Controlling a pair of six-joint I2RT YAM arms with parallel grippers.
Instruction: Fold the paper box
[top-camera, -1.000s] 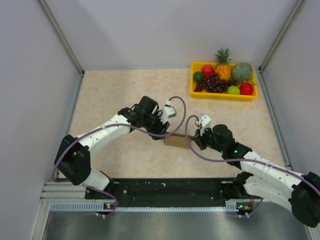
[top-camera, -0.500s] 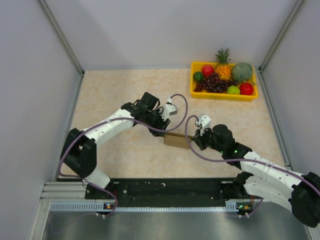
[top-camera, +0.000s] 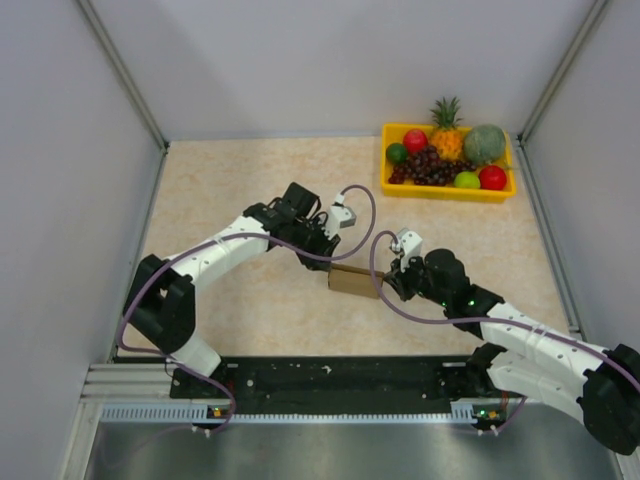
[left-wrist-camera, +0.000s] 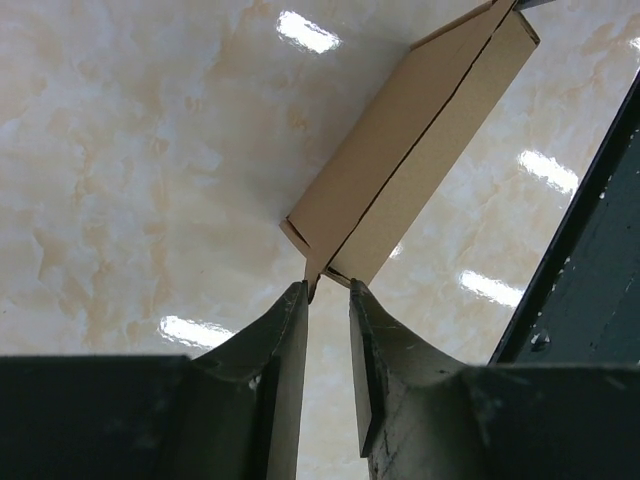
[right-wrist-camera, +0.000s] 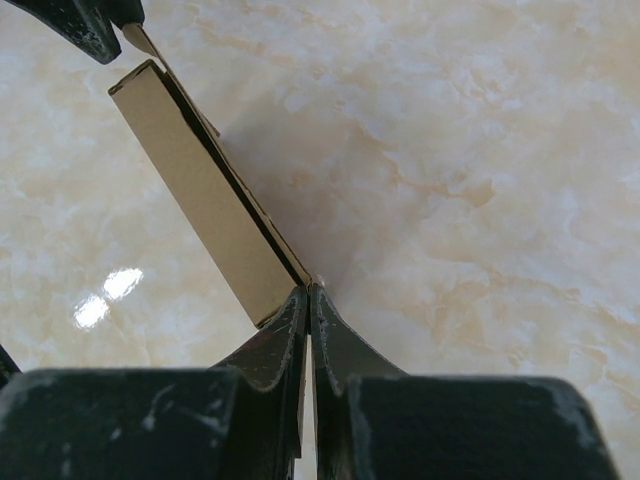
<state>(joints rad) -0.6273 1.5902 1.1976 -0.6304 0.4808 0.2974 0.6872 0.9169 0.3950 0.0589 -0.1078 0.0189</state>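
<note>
A marbled table (top-camera: 250, 180) carries a yellow tray (top-camera: 447, 192) of fruit at its far right. The brown box (top-camera: 350, 279) is mid-table, slightly right, between the two arms. The right gripper (right-wrist-camera: 308, 292) is pinched tight on the box's right end. The left gripper (left-wrist-camera: 328, 290) stands narrowly parted, with a corner flap at its tips, unclamped.

The left arm (top-camera: 215, 255) and right arm (top-camera: 520, 335) bend inward, wrists facing each other — the left claw (left-wrist-camera: 328, 290) narrowly parted, the right claw (right-wrist-camera: 308, 292) pinched tight on an end of the paper box (right-wrist-camera: 210, 200).
</note>
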